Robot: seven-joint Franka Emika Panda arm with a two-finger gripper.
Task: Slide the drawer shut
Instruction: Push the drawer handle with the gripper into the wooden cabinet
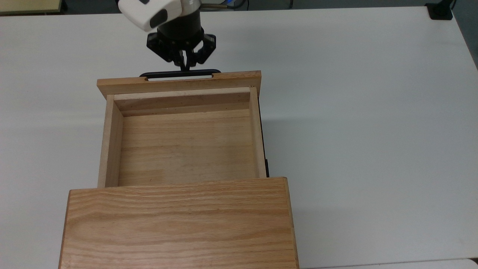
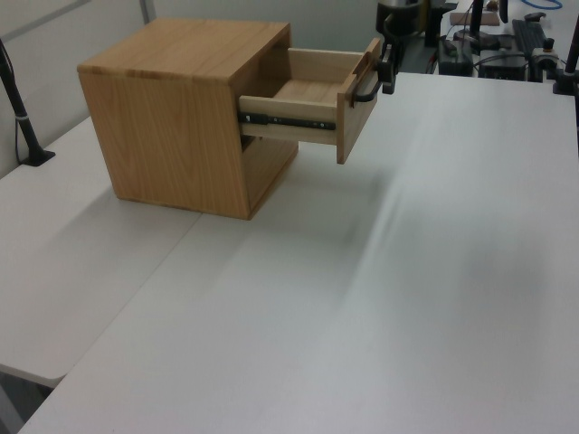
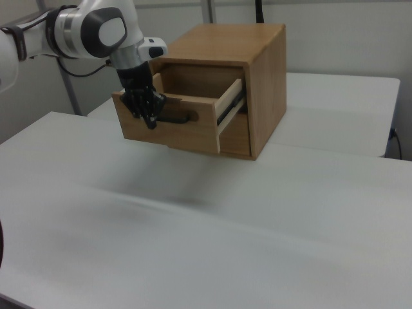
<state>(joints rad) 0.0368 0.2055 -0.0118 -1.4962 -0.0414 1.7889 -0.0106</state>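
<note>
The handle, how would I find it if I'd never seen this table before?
Start at the big oak cabinet standing on the white table. A drawer sticks out of it, open and empty, ending in a wider front panel. The handle is the thin black bar on that panel's outer face, dark against the pale wood, right by the gripper.
</note>
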